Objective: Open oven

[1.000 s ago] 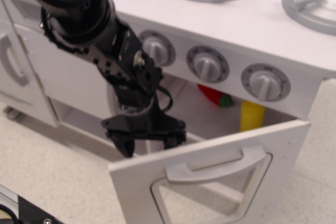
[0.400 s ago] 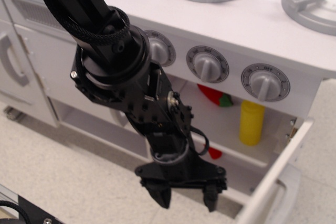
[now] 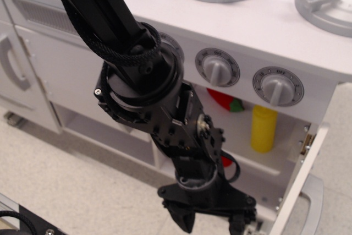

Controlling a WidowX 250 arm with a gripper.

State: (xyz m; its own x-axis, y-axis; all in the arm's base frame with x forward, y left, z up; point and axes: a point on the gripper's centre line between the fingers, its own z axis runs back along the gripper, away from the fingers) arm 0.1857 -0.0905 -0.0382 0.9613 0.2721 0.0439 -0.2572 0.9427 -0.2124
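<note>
Oven door hangs wide open at 4 o'clock; gripper w/ fingers spread, empty, low centre; yellow bottle inside.

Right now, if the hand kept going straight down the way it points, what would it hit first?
Probably the floor. The hand points down at the bottom edge of the picture, in front of the open oven, with its door off to the right. Depth is unclear, and whatever lies below is cut off.
</note>
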